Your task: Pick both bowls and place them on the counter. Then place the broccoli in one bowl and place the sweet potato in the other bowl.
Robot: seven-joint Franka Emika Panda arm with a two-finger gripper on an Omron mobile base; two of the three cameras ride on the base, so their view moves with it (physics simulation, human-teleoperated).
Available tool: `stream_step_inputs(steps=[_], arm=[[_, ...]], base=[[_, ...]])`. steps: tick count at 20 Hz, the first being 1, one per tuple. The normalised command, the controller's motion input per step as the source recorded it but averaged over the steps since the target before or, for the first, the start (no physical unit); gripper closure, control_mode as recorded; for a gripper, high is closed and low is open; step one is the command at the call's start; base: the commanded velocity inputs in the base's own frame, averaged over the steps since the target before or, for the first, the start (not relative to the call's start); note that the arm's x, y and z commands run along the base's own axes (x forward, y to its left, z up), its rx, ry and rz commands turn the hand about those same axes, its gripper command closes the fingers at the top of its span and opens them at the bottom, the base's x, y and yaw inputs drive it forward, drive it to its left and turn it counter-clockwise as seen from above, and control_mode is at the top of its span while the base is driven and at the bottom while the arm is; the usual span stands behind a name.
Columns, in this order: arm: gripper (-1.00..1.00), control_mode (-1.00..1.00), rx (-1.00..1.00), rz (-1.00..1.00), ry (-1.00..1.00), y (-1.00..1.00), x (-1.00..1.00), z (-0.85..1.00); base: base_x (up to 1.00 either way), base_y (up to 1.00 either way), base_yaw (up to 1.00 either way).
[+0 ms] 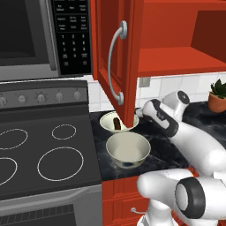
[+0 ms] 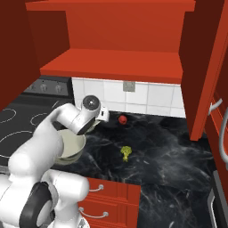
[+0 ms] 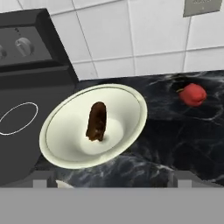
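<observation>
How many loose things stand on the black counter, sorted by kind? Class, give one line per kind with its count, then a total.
Bowls: 2, the shallower bowl holding the sweet potato, and the deeper bowl nearer the front
Vegetables: 2, the sweet potato and the broccoli
Small red round item: 1
Potted plant: 1
Total: 6

Pretty clearly a home kitchen: dark stovetop (image 1: 44, 154) with white burner rings and knobs, what looks like a microwave (image 1: 39, 37) above it, red cabinets (image 2: 120, 58) with curved metal handles, a black marble counter (image 2: 169, 156), and a white tile backsplash (image 3: 131, 39).
</observation>
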Motion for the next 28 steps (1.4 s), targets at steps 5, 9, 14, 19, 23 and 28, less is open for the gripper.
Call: stream_step_inputs(steps=[5, 9, 14, 19, 23, 28], arm=[[-1.0, -1.0, -0.03, -0.05, 0.06, -0.51, -0.45, 0.29], [-1.0, -1.0, -0.04, -0.03, 0.11, -0.54, -0.41, 0.25], [-1.0, -1.0, -0.13, -0.01, 0.06, -0.39, -0.35, 0.03], [-1.0, -1.0, -0.15, 0.0, 0.01, -0.41, -0.25, -0.07], [-1.0, -1.0, -0.12, 0.0, 0.06, -0.35, -0.13, -0.03], [-1.0, -1.0, -0.08, 0.01, 0.09, -0.15, -0.14, -0.04]], base=[[0.0, 0.0, 0.0], [0.0, 0.0, 0.0], [0.0, 0.0, 0.0], [0.0, 0.0, 0.0], [0.0, 0.0, 0.0], [0.0, 0.0, 0.0]])
